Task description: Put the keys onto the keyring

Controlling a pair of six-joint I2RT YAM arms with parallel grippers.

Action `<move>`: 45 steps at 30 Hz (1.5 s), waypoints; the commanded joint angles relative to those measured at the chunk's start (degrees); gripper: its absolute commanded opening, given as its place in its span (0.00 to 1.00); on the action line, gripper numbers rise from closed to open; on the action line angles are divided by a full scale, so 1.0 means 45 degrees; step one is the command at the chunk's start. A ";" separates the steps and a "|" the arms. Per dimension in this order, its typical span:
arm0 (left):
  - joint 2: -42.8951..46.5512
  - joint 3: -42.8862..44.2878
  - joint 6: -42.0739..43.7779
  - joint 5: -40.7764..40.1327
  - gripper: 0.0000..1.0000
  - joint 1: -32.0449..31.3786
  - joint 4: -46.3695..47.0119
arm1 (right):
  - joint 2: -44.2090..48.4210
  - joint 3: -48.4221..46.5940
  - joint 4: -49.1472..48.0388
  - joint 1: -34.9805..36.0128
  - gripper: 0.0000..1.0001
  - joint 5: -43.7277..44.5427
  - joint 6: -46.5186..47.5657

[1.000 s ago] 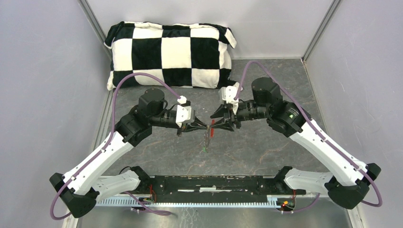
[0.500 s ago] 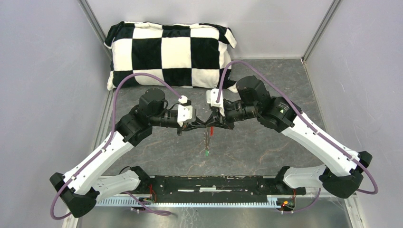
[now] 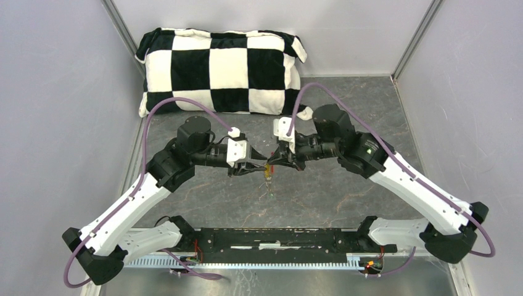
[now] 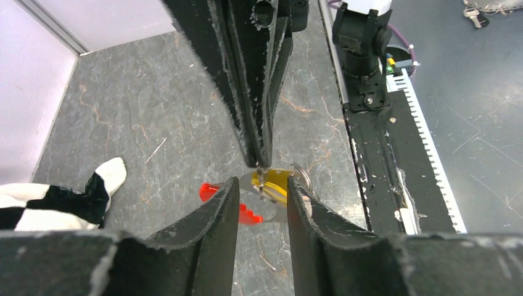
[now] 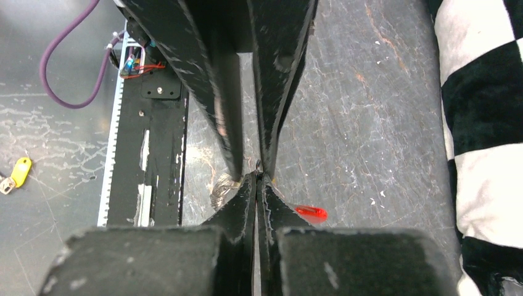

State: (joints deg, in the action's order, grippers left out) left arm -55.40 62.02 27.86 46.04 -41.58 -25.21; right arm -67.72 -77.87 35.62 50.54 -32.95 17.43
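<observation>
The right fingers (image 4: 250, 92) are pressed tight together. They pinch what looks like the metal end of a small key with a yellow plastic head (image 4: 275, 184). Whether the pinch also takes the thin grey metal keyring loop (image 4: 303, 176) I cannot tell. The left fingers (image 4: 210, 228) stand spread, one on either side of the yellow key, apparently not gripping it.

The bundle hangs in the air between the two arms, above the grey marbled counter (image 4: 154, 123). The keyring's long red plastic tag (image 4: 208, 192) dangles below.

Threading seems to be the step in hand. The next move likely calls for the left fingers to hold the loop steady while the key is worked along it.

Count: one yellow key, one red tag, one loop. A small green piece shows at the bottom of the bundle. Another small yellow tag (image 5: 20, 170) lies well apart, beyond the black base rail (image 5: 145, 154).
</observation>
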 commanded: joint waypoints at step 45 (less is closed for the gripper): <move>0.2234 -0.1388 0.0618 -0.0233 0.64 -0.0232 0.2180 | 0.3822 0.8834 -1.6206 -0.0119 0.00 0.0043 -0.8301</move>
State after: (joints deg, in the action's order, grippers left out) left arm -45.39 55.37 39.88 45.54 -42.50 -19.40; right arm -50.15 -35.97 -34.74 50.04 -31.46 -19.70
